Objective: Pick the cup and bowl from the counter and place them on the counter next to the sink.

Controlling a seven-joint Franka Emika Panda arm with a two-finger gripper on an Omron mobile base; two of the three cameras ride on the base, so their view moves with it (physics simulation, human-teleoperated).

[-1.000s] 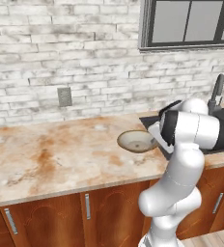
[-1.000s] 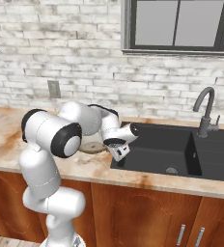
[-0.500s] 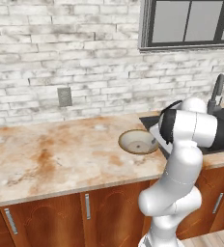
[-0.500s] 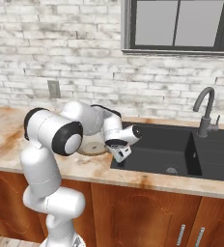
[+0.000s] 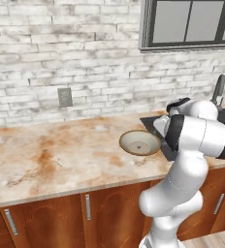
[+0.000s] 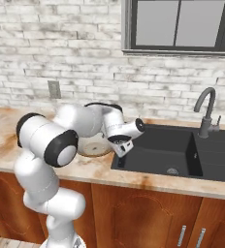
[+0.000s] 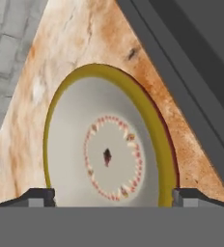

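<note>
Resting on counter (image 5: 61, 160) beside sink (image 6: 168, 152), off-white yellow-rimmed bowl (image 7: 109, 154), fingers (image 7: 41, 197) spread wide.

You get bright, even, flat rendered light, no glare, faint soft shadow under the bowl (image 5: 140, 142) on the tabletop (image 5: 51, 160), hand view coarse, edges jagged, base views sharp.

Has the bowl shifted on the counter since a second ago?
No. In the left base view the bowl sits in the same spot beside the sink edge, resting on the counter.
</note>
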